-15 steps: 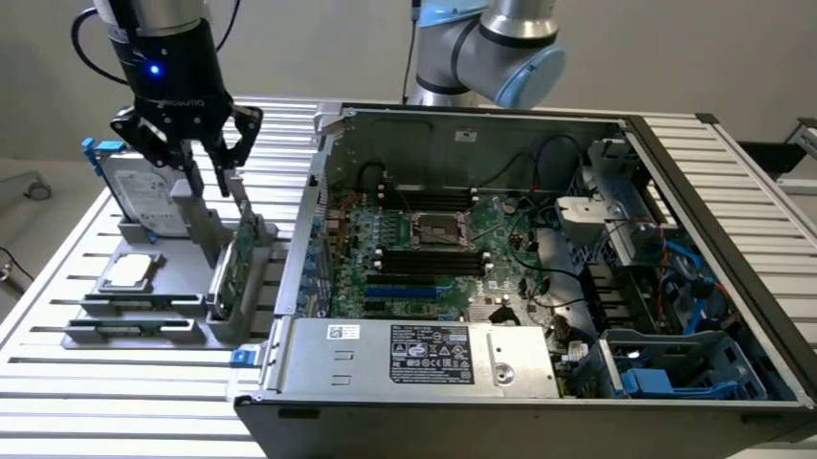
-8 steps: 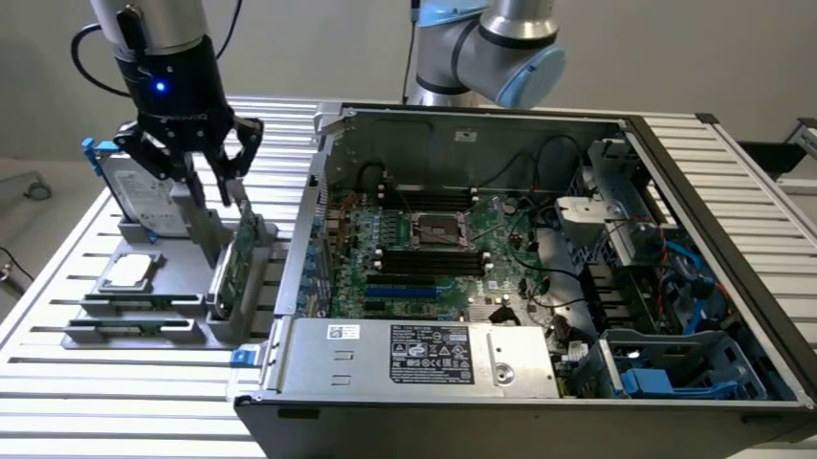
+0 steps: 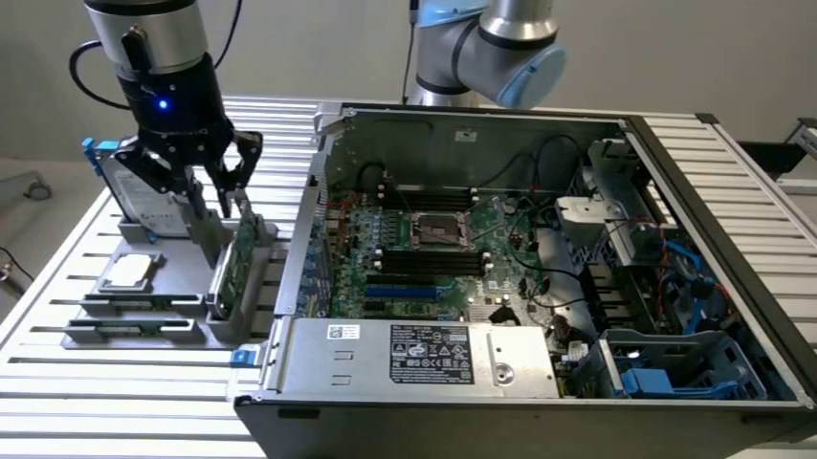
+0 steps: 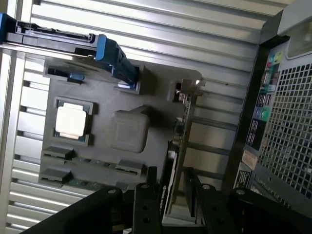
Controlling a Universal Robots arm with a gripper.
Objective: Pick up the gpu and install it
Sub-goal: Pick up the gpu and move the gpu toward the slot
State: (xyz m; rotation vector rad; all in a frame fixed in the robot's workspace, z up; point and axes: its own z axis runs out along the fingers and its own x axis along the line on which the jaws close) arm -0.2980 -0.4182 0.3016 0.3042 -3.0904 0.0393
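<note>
Black end effector hovering low over the gpu, fingers spread apart, one to each side of the card's thin upper edge. Nothing gripped yet; a sliver of space visible between each finger and the card. Same stance from the exterior view: end effector with linkages splayed wide, just above the gpu.

Gpu upright on its long edge, slotted into a grey moulded holder, green circuit face showing in the exterior view, silver end bracket at one end.

Looks like the pick-up step, at the point of closing on the card; installation not begun. Calls, by this judgement, for a square, centred pinch on that narrow edge and a straight pull out of the slot, to avoid binding against the holder.

Elsewhere in the holder: a small square silver CPU chip in its recess, and a silver hard drive in a blue frame, standing on edge at the holder's end.

Beneath it all, a table of ribbed aluminium slats, pale and shiny. Just beside the holder, toward the exterior view's right, an open computer case lying flat: green motherboard exposed, black and blue slots across it, boxed power supply along the near edge. Beyond the case, grey and pale-blue joints of the robot arm, then a plain light wall.
</note>
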